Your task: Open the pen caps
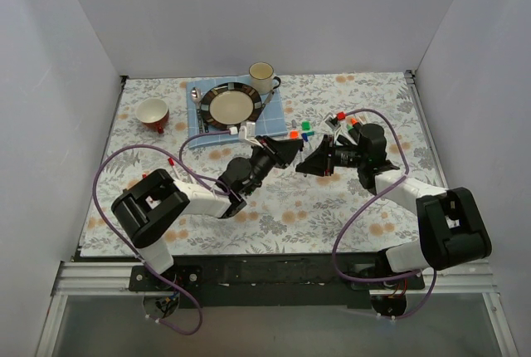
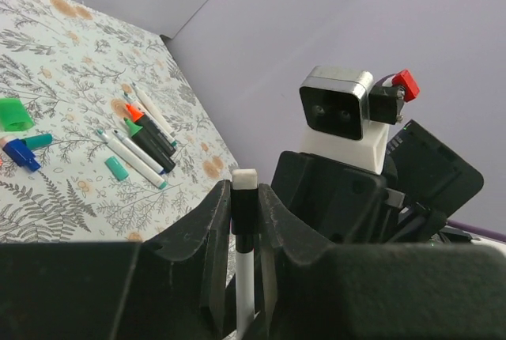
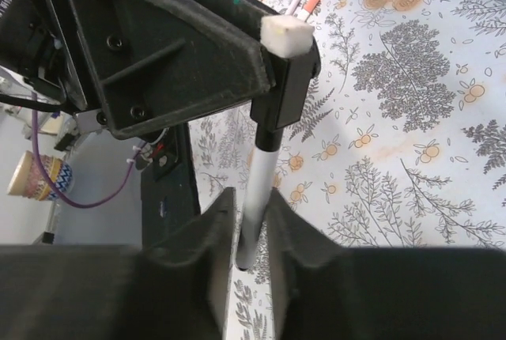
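Pen [image 2: 245,221] in left gripper [image 2: 245,198], right gripper [image 3: 251,205]

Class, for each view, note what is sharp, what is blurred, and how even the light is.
Top view: soft, even light, tablecloth sharp. Left wrist: pen crisp, left tool dark, its fingers soft. Right wrist: tablecloth sharp, right tool blurred at its near fingers.

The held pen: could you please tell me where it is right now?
The pen is held above the middle of the table, clamped between the left end effector and right end effector, just near-right of the plate.
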